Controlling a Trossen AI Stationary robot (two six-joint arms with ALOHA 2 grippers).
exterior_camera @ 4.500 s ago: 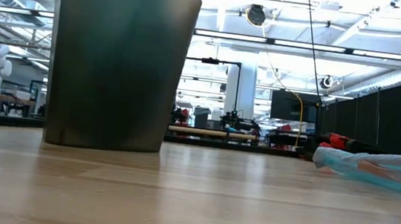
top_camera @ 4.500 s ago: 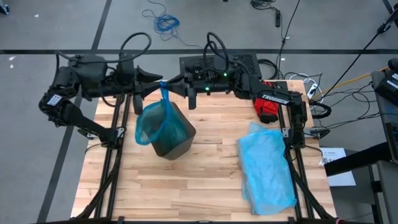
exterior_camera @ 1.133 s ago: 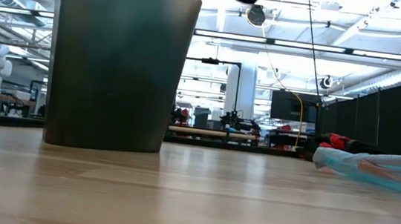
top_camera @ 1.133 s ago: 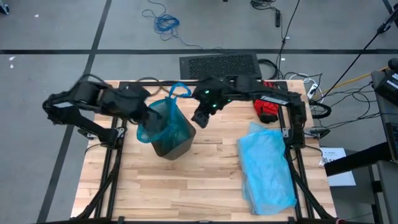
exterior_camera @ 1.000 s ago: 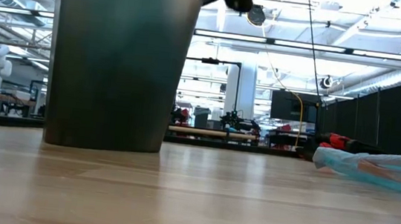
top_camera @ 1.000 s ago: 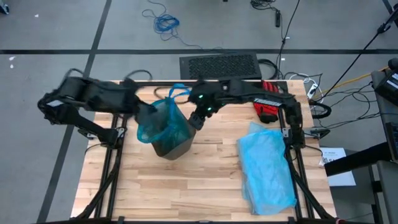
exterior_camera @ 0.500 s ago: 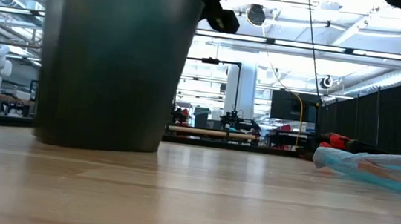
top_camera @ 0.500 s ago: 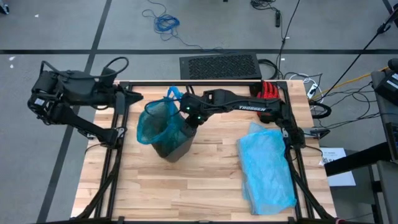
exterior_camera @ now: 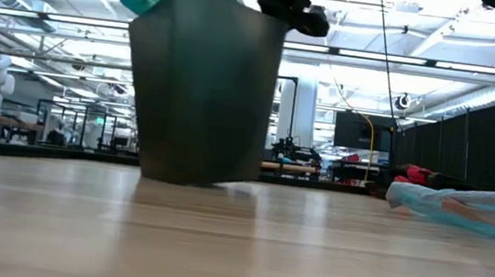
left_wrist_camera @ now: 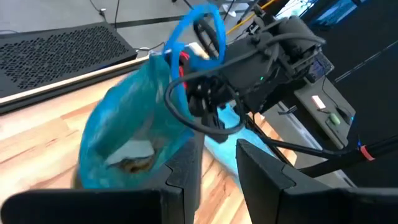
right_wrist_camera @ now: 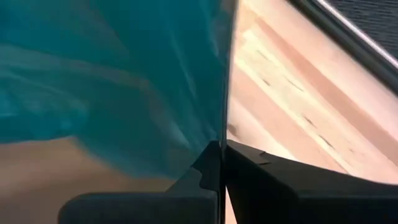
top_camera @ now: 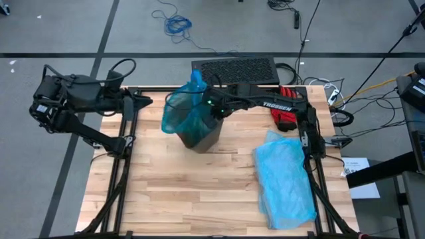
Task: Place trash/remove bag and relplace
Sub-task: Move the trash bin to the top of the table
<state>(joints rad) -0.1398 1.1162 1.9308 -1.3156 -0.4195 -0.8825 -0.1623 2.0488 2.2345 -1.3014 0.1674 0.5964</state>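
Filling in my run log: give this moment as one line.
right pincer: shut on bin rim with bag | left pincer: back at table's far-left edge, nothing held | spare pale bag: flat, right side

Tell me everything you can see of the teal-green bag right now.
The bag is thin, see-through teal-green plastic with bright blue handle loops. It lines the dark bin on the far middle of the wooden table, its top bunched and standing above the rim. The right pincer is shut on the bag's edge at the rim. A white scrap and brownish trash show through the plastic. The left pincer is clear of it.
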